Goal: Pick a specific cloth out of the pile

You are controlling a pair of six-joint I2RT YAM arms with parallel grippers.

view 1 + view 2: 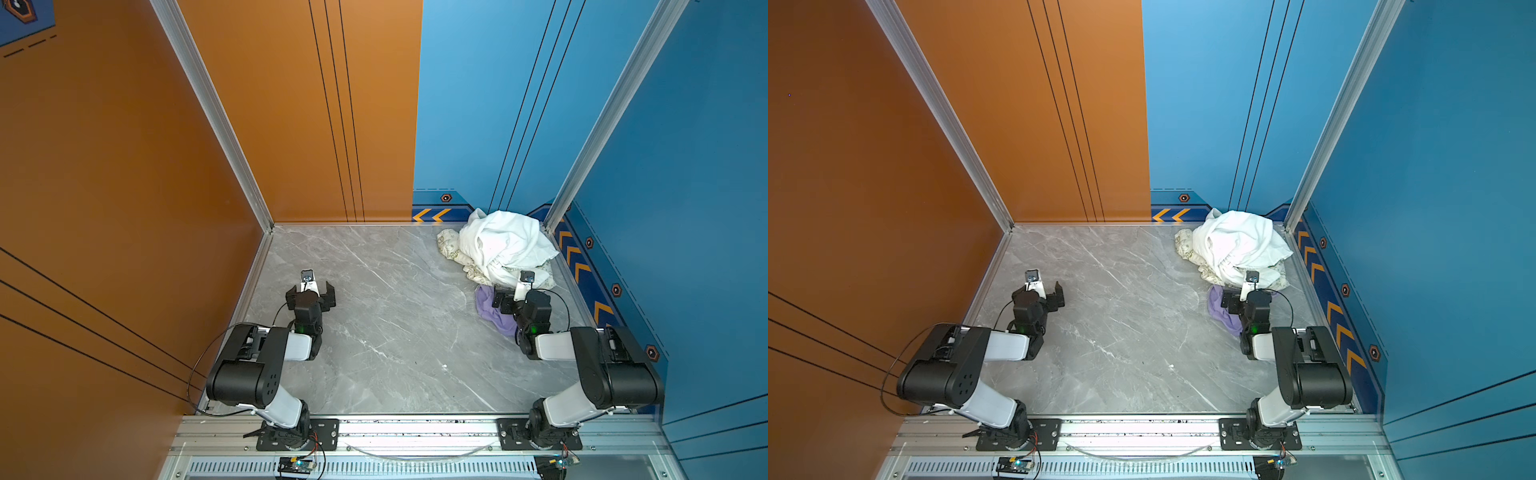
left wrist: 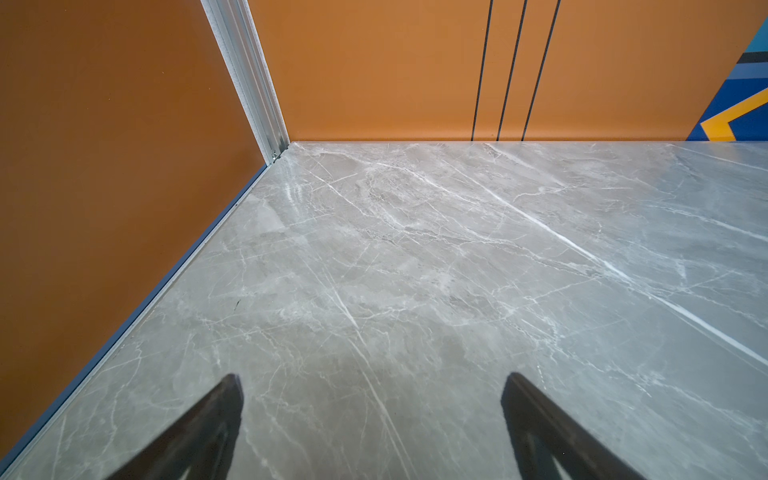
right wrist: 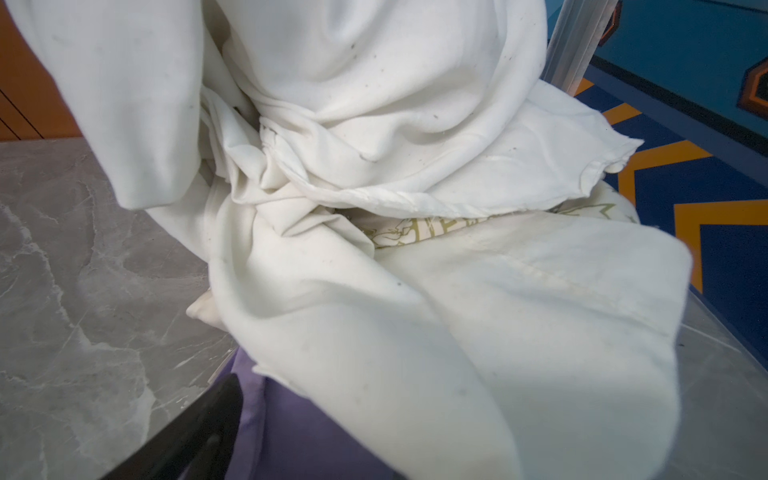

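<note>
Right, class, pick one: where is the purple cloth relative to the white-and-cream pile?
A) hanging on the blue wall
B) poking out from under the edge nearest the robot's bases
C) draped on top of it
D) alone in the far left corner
B: in a top view the purple cloth sticks out from beneath the pile on that side, and the right wrist view shows white fabric overlapping it.

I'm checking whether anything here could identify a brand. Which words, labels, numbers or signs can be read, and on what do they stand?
No word or number can be read.
Green print on the cream cloth: crumpled, too blurred to read.
Purple cloth: no lettering shows.
White cloth: plain.
Blue wall: orange chevrons and hexagon emblems, signs only, no text.
</note>
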